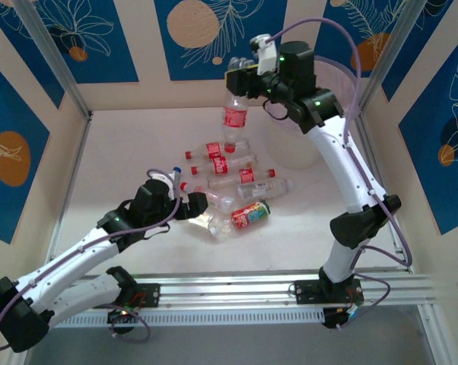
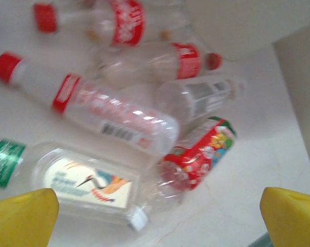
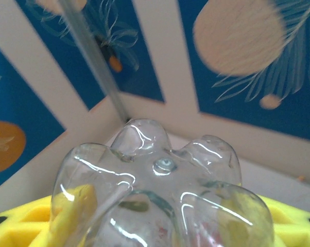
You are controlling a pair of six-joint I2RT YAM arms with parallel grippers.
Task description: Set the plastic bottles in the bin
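Left of the left hand [image 1: 189,202] the surface [image 1: 115,152] runs bare to the side wall. That hand is spread wide and holds nothing, its yellow fingers [image 2: 23,218] far apart. Just ahead of it the bottles [image 1: 233,179] lie in a loose heap. Nearest its fingers are a green-labelled bottle [image 2: 5,159] and a flat clear bottle [image 2: 88,182] with a crane picture. Farther ahead lie red-labelled ones, one with a barcode; the lettering is too blurred to read. The right hand [image 1: 240,78], raised high, is clamped on the base of the held bottle [image 1: 235,118], which is red-labelled and hangs cap-down clear of the heap. The bin [image 1: 309,152] stands just right of that hand, lower down.
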